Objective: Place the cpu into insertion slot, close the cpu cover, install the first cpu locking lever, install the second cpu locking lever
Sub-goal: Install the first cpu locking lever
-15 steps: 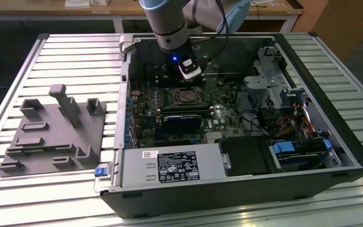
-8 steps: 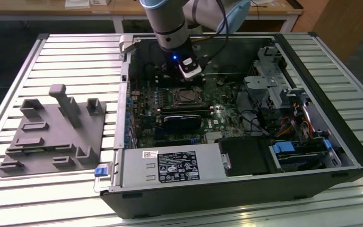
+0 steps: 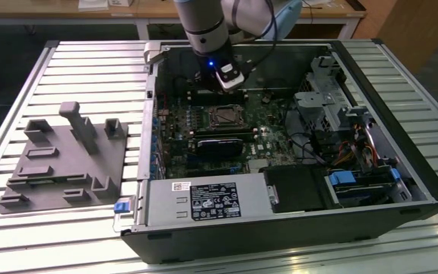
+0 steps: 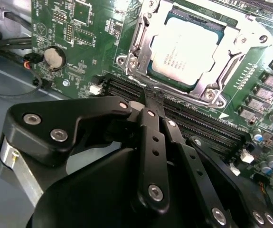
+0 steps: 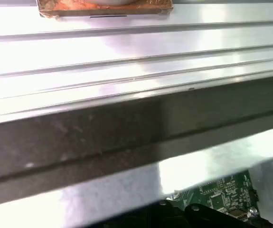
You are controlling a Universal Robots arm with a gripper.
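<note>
The cpu (image 4: 186, 47), pale silver-beige, lies seated in the insertion slot (image 3: 225, 117) on the green motherboard. The silver cpu cover (image 4: 221, 88) lies flat around it, framing its face. In the second wrist view my gripper (image 4: 153, 99) is shut, its black fingers (image 4: 148, 137) meeting tip to tip with nothing between them. The tips hover over the long black memory slots (image 4: 198, 126), just beside the socket's edge. In the exterior view the gripper (image 3: 224, 87) hangs inside the open computer case, just behind the socket.
A grey fixture tray (image 3: 59, 165) sits on the slatted table at the exterior view's left. Inside the case are a black card (image 3: 219, 145), the power supply (image 3: 203, 200), and drive cages with cables (image 3: 341, 131). A coin battery (image 4: 54, 57) sits on the board. The case wall (image 5: 127, 128) crosses the first wrist view.
</note>
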